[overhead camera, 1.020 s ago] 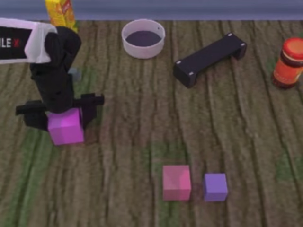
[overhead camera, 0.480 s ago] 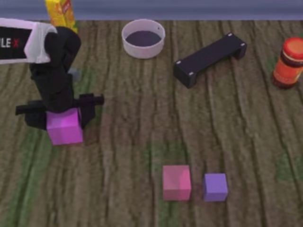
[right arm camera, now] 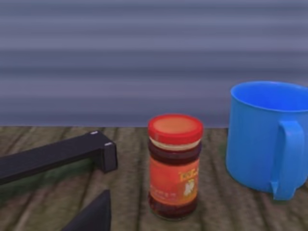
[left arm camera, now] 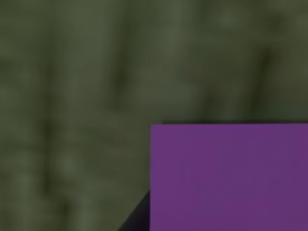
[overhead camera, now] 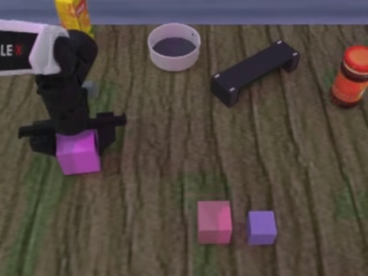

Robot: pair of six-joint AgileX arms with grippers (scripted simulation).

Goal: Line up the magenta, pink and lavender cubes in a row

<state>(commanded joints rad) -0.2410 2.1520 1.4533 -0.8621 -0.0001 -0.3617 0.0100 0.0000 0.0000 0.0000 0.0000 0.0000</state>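
The large magenta cube (overhead camera: 77,152) is at the table's left, with my left gripper (overhead camera: 75,138) shut on it from above, one finger on each side. In the left wrist view the magenta cube (left arm camera: 226,178) fills the corner close to the camera, and a dark finger (left arm camera: 138,217) lies against its edge. The dusty pink cube (overhead camera: 214,222) and the small lavender cube (overhead camera: 261,227) sit side by side near the front of the table, a small gap between them. My right arm is out of the top view, parked at the right.
A white bowl (overhead camera: 174,46), a black bench-shaped block (overhead camera: 253,70) and a yellow box (overhead camera: 73,14) stand along the back. A red-lidded jar (overhead camera: 351,75) is at the far right, and a blue mug (right arm camera: 269,134) stands beside the jar (right arm camera: 174,166).
The left gripper and the magenta cube have shifted together slightly left and toward the back. The pink and lavender cubes have not moved.
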